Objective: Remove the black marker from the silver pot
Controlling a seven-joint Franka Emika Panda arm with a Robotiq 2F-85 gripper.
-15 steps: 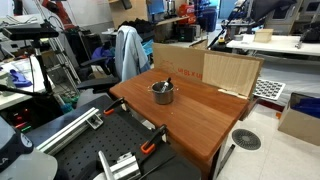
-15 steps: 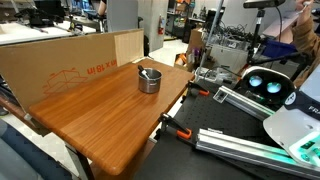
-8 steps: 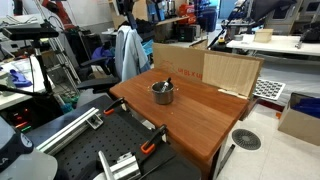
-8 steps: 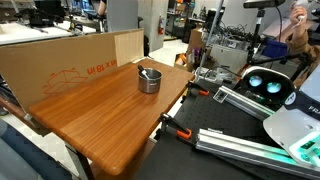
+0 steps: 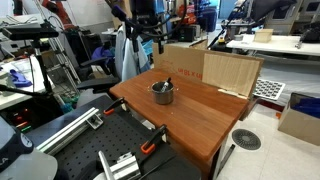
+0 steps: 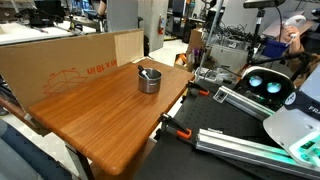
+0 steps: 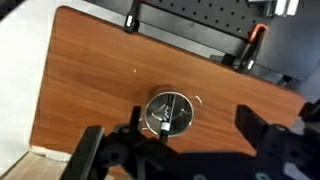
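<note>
Wrist view looks straight down on your claw (image 7: 188,138), whose two dark fingers (image 7: 268,140) frame the lower edge of the picture, spread wide with nothing between them. Below, well clear of the fingers, the silver pot (image 7: 151,108) stands upright on the wooden desk (image 7: 90,80), and the black marker (image 7: 171,111) lies inside it, slanting across its dark interior. Two orange-and-black clamps (image 7: 250,48) grip the edge of the black perforated board beside the desk. In an exterior view you see the claw (image 5: 147,37) hanging high above the desk (image 5: 195,120), up and back from the pot (image 5: 162,97), touching nothing; the marker (image 5: 163,86) leans in the pot with its upper end above the rim. A cardboard box (image 5: 205,68) stands at the back of the desk. In an exterior view from the opposite side, the pot (image 6: 149,85) sits near the desk's far corner, just in front of the cardboard box (image 6: 60,65), with the marker (image 6: 146,71) poking above its rim; I cannot make out the claw there.
</note>
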